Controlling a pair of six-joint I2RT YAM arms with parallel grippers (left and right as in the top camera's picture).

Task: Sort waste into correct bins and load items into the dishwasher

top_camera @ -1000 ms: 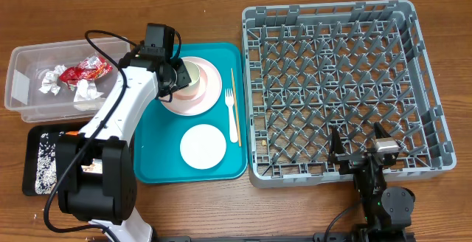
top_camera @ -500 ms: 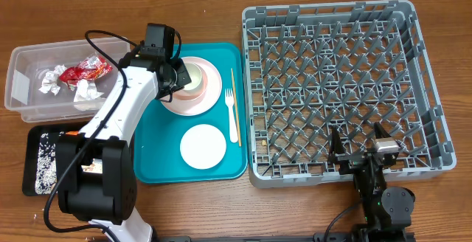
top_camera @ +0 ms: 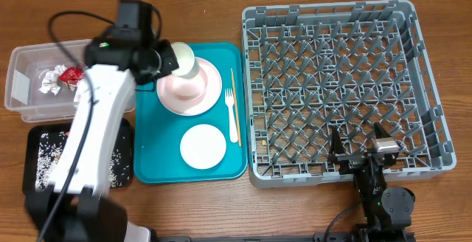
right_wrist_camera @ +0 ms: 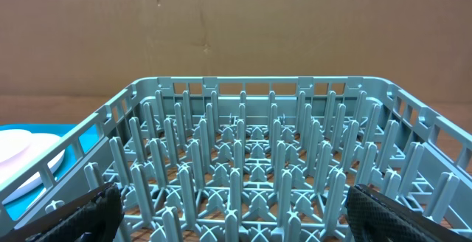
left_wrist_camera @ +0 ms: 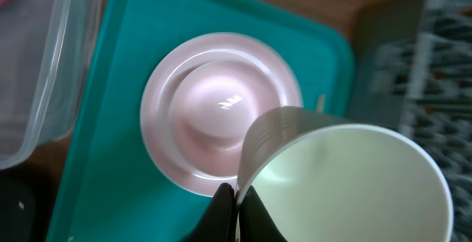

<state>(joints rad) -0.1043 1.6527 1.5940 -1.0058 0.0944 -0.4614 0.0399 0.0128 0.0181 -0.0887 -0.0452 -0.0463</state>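
1. Small white cup (top_camera: 181, 59), round and empty, hangs tilted over the pale pink round plate (top_camera: 193, 93) on the teal serving tray (top_camera: 151, 161).
2. The left end effector (left_wrist_camera: 237, 201) pinches the cup's rim.
3. A white plastic fork (top_camera: 233, 115) and a white round plate (top_camera: 203, 146) lie near the pink one.
4. The right end effector (top_camera: 358, 144) stands spread at the grey plastic dish rack (top_camera: 339, 65).

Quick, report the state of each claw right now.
Left claw: shut on the rim of the small white cup.
Right claw: open, holding nothing.
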